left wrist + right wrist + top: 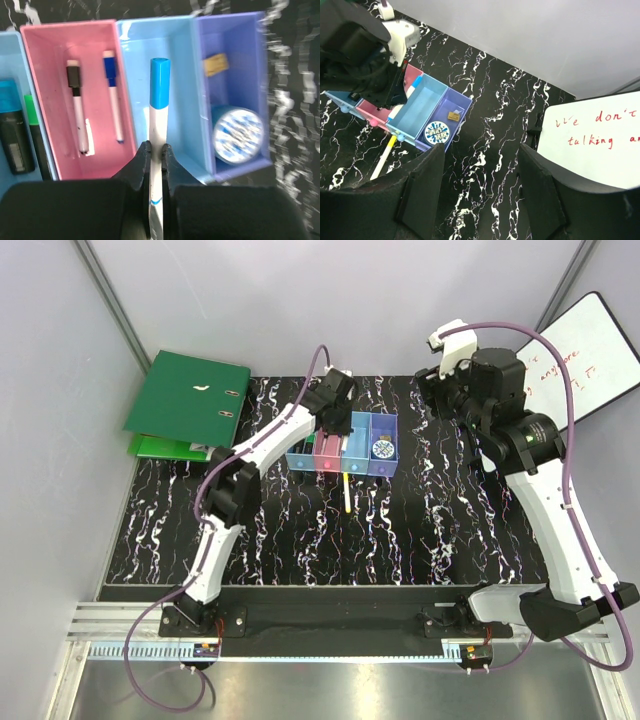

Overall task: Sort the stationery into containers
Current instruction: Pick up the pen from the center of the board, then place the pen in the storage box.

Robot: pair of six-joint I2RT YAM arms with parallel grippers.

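Observation:
My left gripper [156,150] is shut on a white pen with a blue cap [160,85]. It holds the pen over the inner light blue bin [185,100] of the containers [343,448]. The pink bin [50,100] holds two thin pens, one black-capped [75,100] and one blue-capped [111,85]. A round blue-white disc [238,136] lies in the violet bin [235,40]. Dark markers [15,135] sit in the far-left bin. A white stick with a yellow end [347,493] lies on the table in front of the bins. My right gripper [480,147] hangs open and empty, high to the right of the bins.
A green ring binder [188,395] lies at the back left corner. A whiteboard with red writing [585,365] leans at the back right. Grey walls close in the table on three sides.

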